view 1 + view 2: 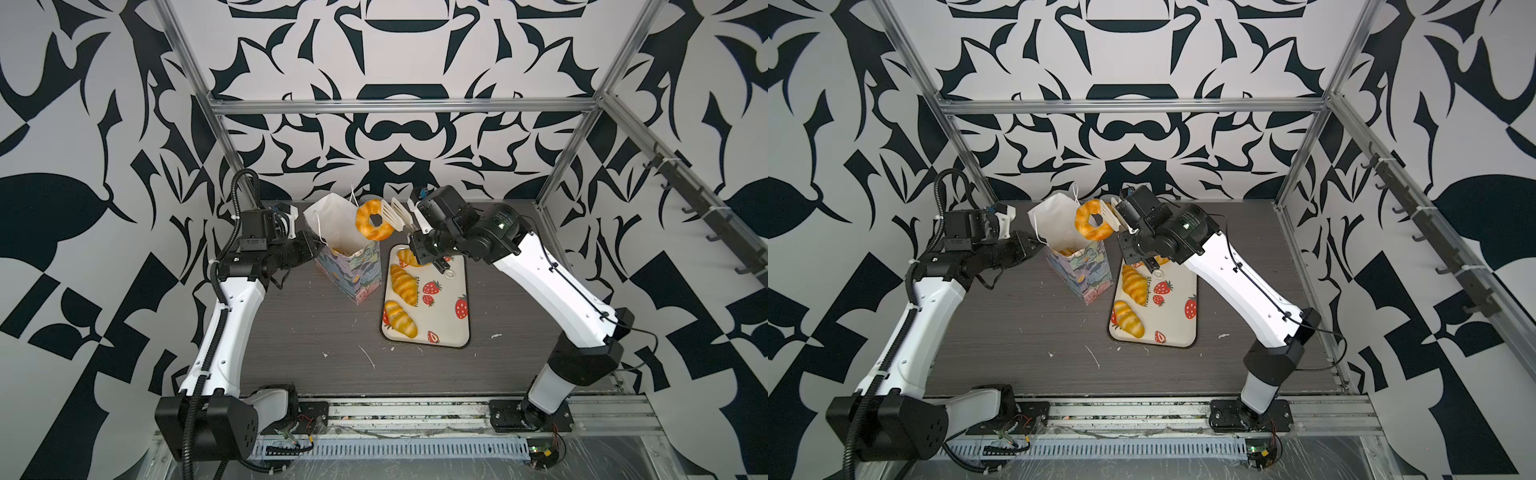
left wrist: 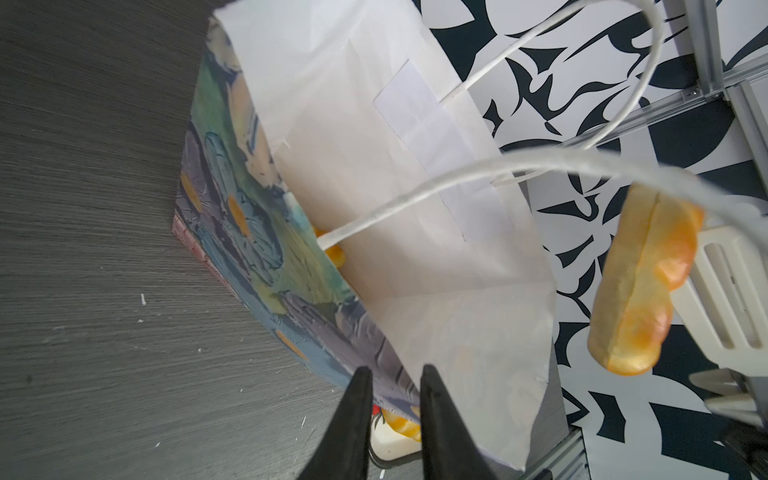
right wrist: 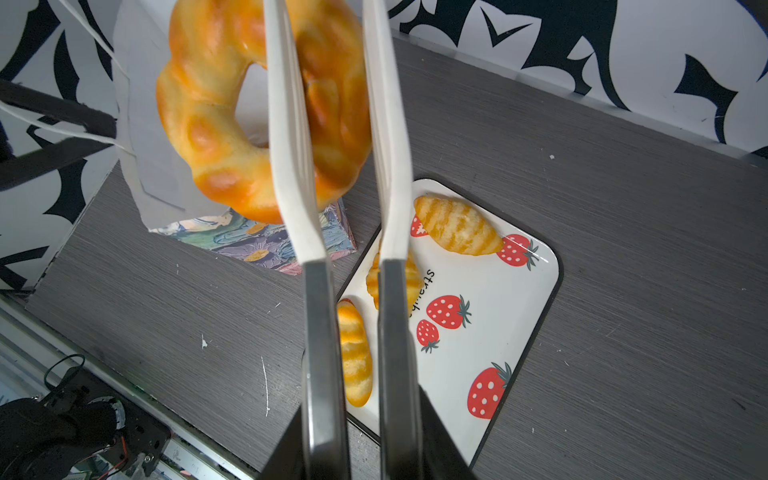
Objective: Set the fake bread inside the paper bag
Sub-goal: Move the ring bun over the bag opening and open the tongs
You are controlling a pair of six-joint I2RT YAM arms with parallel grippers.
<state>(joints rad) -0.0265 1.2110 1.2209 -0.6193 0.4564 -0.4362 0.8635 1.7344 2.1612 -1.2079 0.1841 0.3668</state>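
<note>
The doughnut (image 1: pixel 365 227) is held in tongs (image 1: pixel 392 214) squeezed by the right hand (image 3: pixel 357 419), at the right edge of the paper bag (image 1: pixel 353 270), with the left hand's fingers parted beside the bag; carrying the doughnut left over the opening is needed next.

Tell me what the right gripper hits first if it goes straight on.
Tongs in the right gripper hold the ring doughnut; next, likely the paper bag, its white inner wall; depth unclear.

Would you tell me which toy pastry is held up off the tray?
The ring doughnut, gripped by the right tool near the bag; the three croissants lie on the tray.
</note>
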